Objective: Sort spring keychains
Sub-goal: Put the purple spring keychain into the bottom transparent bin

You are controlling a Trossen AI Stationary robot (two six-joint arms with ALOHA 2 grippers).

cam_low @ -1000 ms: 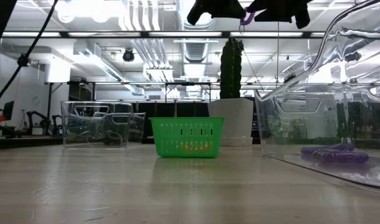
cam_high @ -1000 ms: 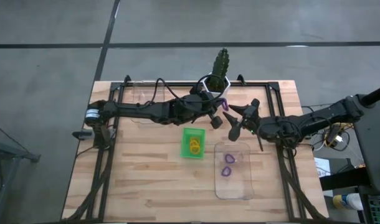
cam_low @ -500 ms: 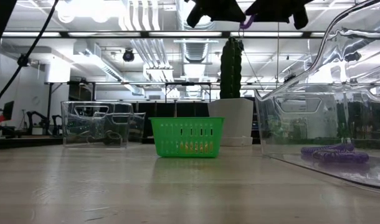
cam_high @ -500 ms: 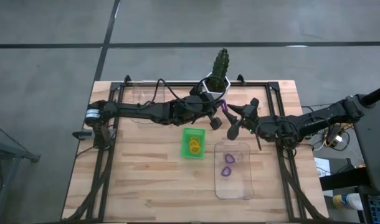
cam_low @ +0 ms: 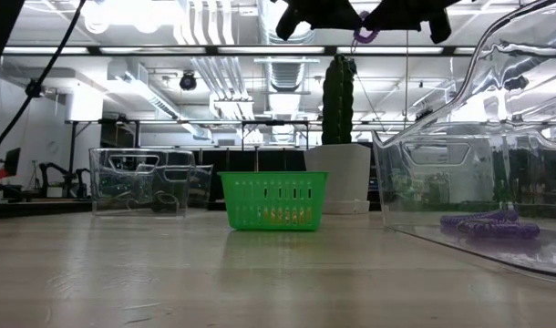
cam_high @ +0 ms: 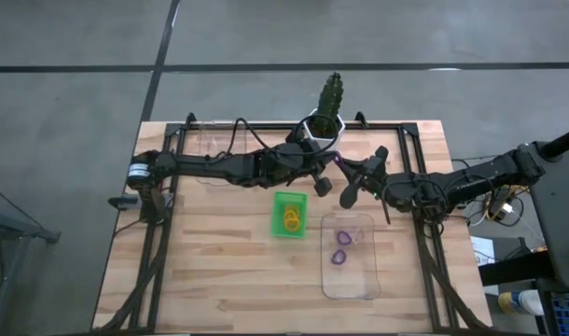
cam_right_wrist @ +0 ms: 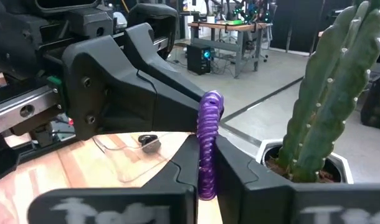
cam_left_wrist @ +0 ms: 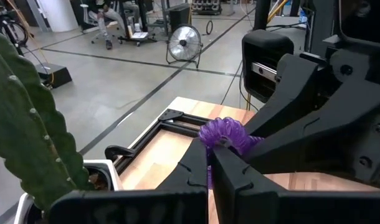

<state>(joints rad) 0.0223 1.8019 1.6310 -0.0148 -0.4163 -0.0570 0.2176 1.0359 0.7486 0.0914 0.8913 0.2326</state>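
Table [cam_high: 219, 271]: pale wood, matt, planked. Trays [cam_low: 460, 173]: clear glossy plastic. Green basket [cam_low: 273, 200]: perforated plastic. Purple keychain [cam_right_wrist: 209, 143]: ribbed coil, slightly glossy.

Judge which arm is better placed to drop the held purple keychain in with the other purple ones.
Right. Both grippers pinch the purple keychain, but the right gripper sits nearest the clear tray holding purple ones; the left gripper reaches from farther.

A: Any text, labels, brand marks or nos. readable?

B: Only partly: white lettering on the right gripper's fingers. Checked all 4 views, nothing legible on anything else.

A: Sure?

B: Yep, no signs, no digits, no other marks that can be made out.
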